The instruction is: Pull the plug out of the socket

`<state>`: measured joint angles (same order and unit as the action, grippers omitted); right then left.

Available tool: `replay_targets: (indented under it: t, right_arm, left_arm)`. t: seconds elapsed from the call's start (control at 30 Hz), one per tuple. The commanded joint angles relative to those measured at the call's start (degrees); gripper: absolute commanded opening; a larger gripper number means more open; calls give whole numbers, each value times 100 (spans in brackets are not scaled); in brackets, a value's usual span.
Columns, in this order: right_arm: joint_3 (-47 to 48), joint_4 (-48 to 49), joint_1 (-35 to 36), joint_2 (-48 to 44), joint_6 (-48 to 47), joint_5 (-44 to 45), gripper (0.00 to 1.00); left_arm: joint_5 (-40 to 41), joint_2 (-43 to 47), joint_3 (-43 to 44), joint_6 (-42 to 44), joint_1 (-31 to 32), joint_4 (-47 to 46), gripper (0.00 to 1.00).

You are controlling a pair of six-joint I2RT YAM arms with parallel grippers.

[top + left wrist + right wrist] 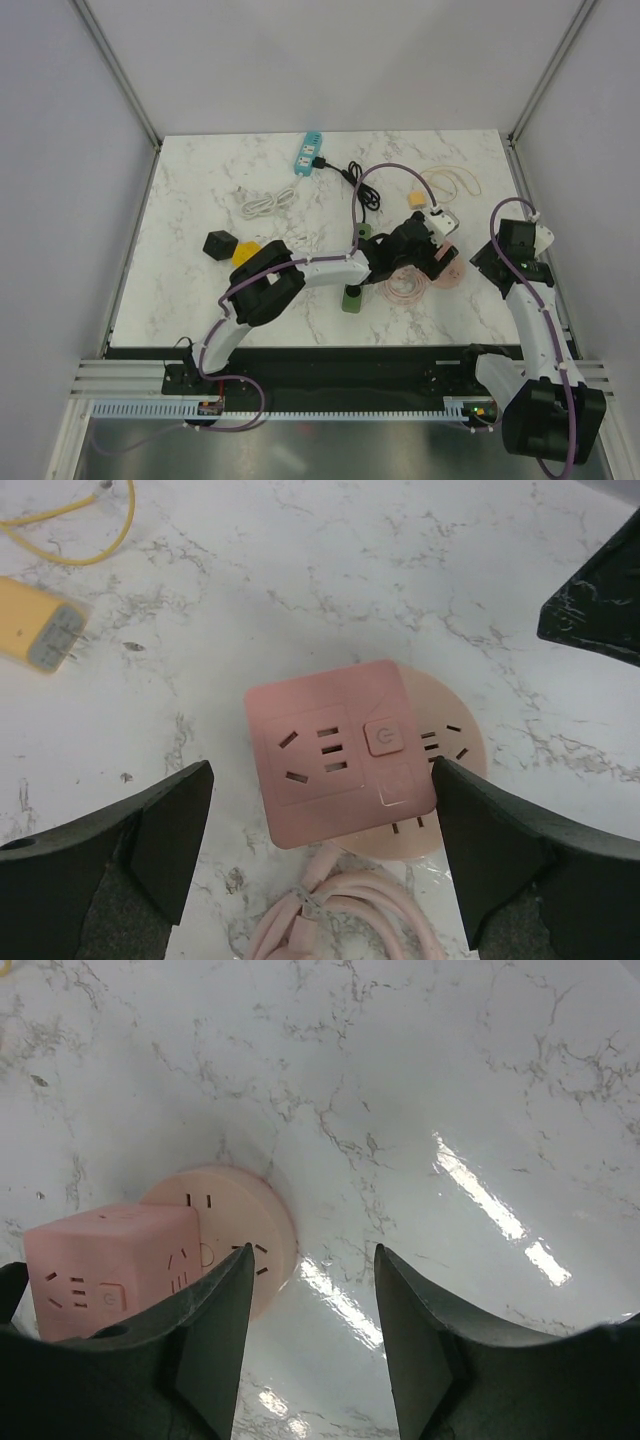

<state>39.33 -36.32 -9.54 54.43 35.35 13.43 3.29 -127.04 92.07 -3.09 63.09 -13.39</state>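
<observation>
The left jaws stand wide with the pink cube plug (335,755) centred between them, seated on the round pink socket (465,745) that peeks out on its 4 o'clock side. Closing and lifting from here would likely drag the unpinned socket and its coiled cable (340,920) off the surface (300,580) along with the plug. The right jaws, only part open and empty, hover over bare marble with plug and socket at their 9 o'clock, so nothing holds the base down.
</observation>
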Motion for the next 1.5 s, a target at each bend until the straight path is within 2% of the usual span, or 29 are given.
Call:
replay_targets:
  t: [0.0, 0.2, 0.27, 0.3, 0.4, 0.43, 0.47, 0.5, 0.63, 0.9, 1.03, 1.2, 1.47]
  right_arm:
    - [-101, 283, -48, 6, -64, -209, 59]
    - [-198, 485, -57, 164, -90, -446, 61]
    - [-224, 607, -57, 278, -151, -665, 65]
    - [-224, 625, -57, 278, -160, -745, 66]
    - [-242, 740, -48, 506, -204, -1114, 69]
    - [-259, 757, -48, 533, -222, -1202, 70]
    - [-285, 792, -48, 559, -239, -1324, 71]
    - [-294, 801, -57, 568, -283, -1334, 72]
    - [-330, 828, -48, 446, -406, -1598, 75]
    - [-426, 871, -57, 384, -521, -2098, 80]
    - [-628, 1117, -48, 463, -495, -2782, 87]
    - [-997, 2004, -48, 463, -92, -3461, 98]
    - [-1568, 3270, -48, 524, 507, -3628, 96]
  left_arm:
    - [584, -136, 329, 292, 37, 108, 97]
    - [208, -373, 610, 292, 37, 363, 93]
    - [-170, -452, 680, 283, 37, 425, 85]
    - [-258, -479, 698, 274, 45, 425, 85]
    - [-522, -549, 777, 274, 37, 416, 71]
    - [-609, -558, 786, 283, 19, 416, 57]
    - [-654, -550, 777, 283, -16, 416, 50]
    - [-698, -506, 768, 266, -33, 416, 32]
    - [-1171, -278, 532, 90, -262, 398, 2]
    - [-2322, 232, -207, -613, -1079, -190, 2]
    - [-3033, 347, -690, -1131, -1404, -1066, 2]
    - [-3361, 303, -849, -1527, -1493, -1465, 2]
    - [-3660, 215, -901, -1976, -1501, -1878, 2]
